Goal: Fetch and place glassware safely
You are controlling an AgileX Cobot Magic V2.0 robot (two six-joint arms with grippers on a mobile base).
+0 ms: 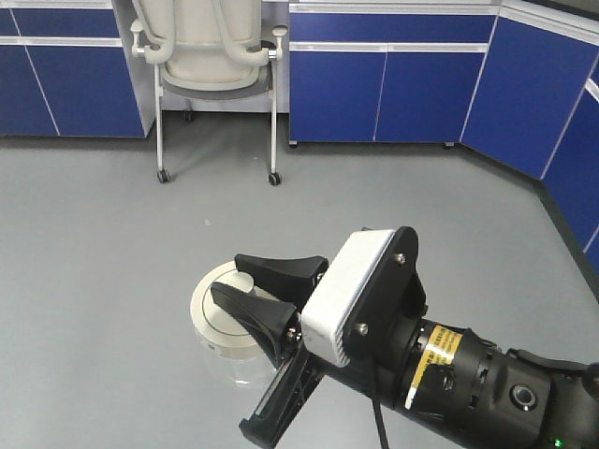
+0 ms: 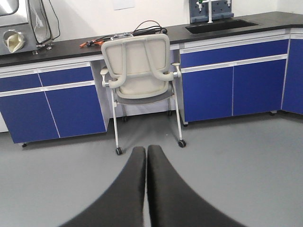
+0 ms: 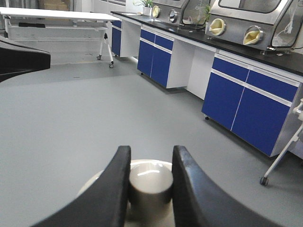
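Note:
The glassware [image 1: 213, 316] is a squat clear jar with a round cream-white lid, hanging in the air above the grey floor. My right gripper [image 1: 232, 279] comes in from the right and is shut on the lid's central knob. In the right wrist view the two black fingers [image 3: 113, 184] press on either side of that knob [image 3: 150, 184], and the lid's rim shows beneath. The clear body [image 1: 245, 372] shows below the lid. My left gripper [image 2: 146, 149] is shut with its fingers pressed together and nothing between them, pointing toward the chair.
A cream office chair on castors [image 1: 213, 47] stands ahead against blue cabinets [image 1: 384, 84]. A dark counter with a sink [image 2: 218, 26] runs above them. More blue cabinets [image 3: 246, 99] and a white table [image 3: 57, 15] line the room. Grey floor [image 1: 112, 243] lies below.

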